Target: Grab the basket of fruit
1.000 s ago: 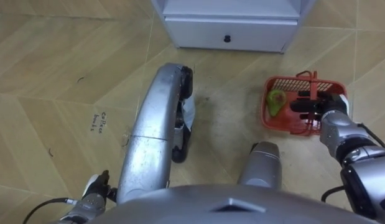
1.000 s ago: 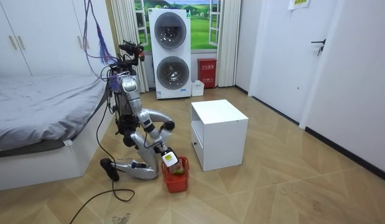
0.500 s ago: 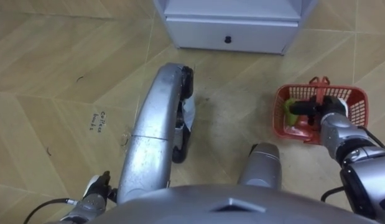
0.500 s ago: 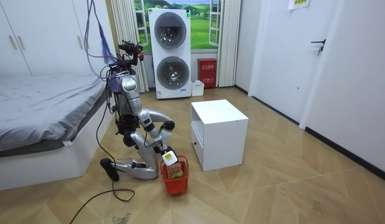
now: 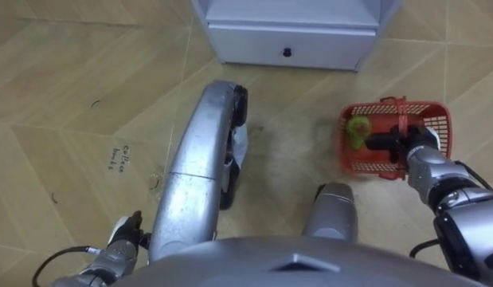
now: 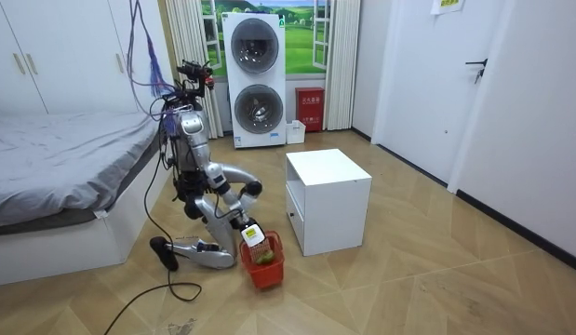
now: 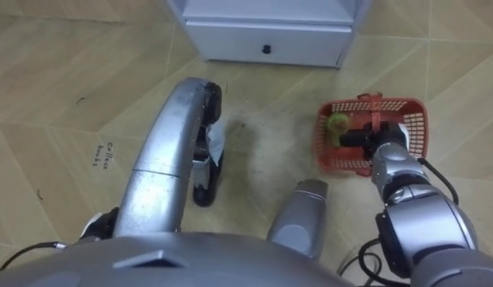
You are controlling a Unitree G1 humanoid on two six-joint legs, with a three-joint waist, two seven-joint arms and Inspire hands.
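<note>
The red plastic fruit basket (image 5: 350,151) sits low by my right knee, in front of the white cabinet (image 5: 290,40). A green fruit (image 5: 358,127) lies in its left end. My right hand (image 5: 413,146) is over the basket's middle, fingers curled round its red handle (image 5: 402,119). In the room view I kneel on the floor and the basket (image 6: 265,270) hangs at floor level under that hand; whether it touches the floor I cannot tell. My left hand (image 5: 125,239) shows low at the lower left, beside my left leg.
The white cabinet with a drawer and black knob (image 5: 287,53) stands just ahead. A bed (image 6: 55,177) is behind me and stacked washing machines (image 6: 258,79) stand by the window. Wooden floor lies open to the right of the basket.
The basket swung right half a second ago and is now back left, more level, with my right hand still on its handle. The view has shifted slightly.
</note>
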